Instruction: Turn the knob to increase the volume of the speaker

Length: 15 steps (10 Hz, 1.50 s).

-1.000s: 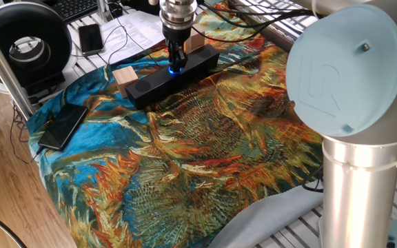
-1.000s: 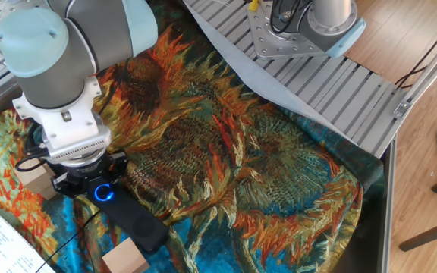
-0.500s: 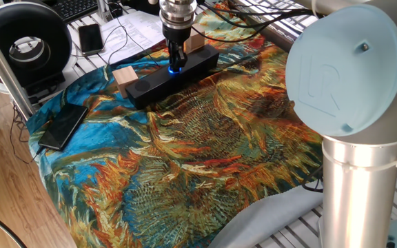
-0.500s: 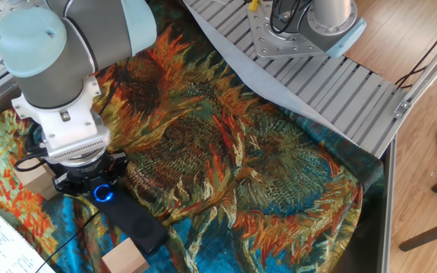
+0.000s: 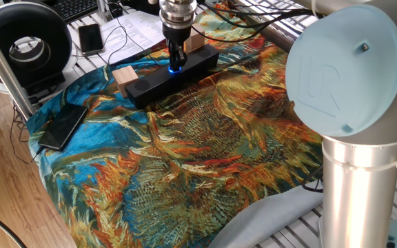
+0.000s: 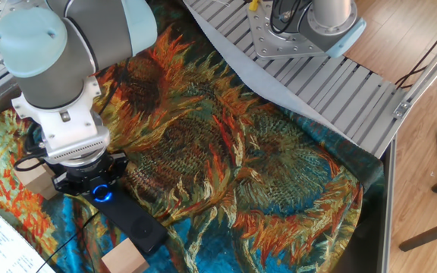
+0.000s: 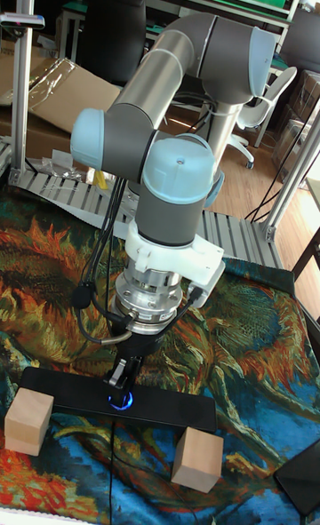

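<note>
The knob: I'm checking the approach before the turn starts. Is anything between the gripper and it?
Nothing visible. The gripper stands directly over the knob on the speaker, fingertips at the blue ring. The wooden blocks sit beside the bar, out of the way.

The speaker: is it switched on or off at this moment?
On. A blue light glows around the knob on top of the speaker, seen in all three views.

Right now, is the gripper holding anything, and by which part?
The gripper is closed on the knob, fingers at its sides, atop the speaker.
</note>
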### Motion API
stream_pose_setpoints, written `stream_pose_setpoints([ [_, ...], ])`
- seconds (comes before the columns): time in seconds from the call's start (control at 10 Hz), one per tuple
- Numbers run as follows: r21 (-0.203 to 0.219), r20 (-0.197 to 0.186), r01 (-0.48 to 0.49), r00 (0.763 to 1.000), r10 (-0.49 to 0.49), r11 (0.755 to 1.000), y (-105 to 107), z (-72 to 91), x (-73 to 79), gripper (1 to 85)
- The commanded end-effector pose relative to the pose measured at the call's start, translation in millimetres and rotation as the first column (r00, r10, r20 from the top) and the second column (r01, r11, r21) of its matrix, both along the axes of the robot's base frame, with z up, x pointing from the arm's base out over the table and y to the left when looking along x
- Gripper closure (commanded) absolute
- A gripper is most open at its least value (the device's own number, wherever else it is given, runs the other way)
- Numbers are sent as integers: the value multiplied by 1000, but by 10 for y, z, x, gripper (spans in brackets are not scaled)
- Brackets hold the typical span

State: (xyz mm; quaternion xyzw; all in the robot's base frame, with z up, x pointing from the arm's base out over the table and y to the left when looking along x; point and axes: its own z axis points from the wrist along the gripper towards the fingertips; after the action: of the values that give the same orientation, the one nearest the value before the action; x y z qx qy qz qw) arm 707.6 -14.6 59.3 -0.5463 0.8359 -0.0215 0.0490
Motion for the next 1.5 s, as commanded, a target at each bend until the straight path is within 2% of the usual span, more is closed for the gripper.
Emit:
stream_pose_setpoints([
  [0.0, 8, 3, 6, 1000, -6, 1000, 11, 17, 18, 500],
  [0.7, 22, 1, -4, 1000, 4, 1000, 29, 13, 30, 473],
  [1.0, 40, -11, -7, 1000, 7, 999, 62, -22, 34, 457],
  [1.4, 43, -24, -6, 1000, 7, 999, 65, -23, 1, 460],
])
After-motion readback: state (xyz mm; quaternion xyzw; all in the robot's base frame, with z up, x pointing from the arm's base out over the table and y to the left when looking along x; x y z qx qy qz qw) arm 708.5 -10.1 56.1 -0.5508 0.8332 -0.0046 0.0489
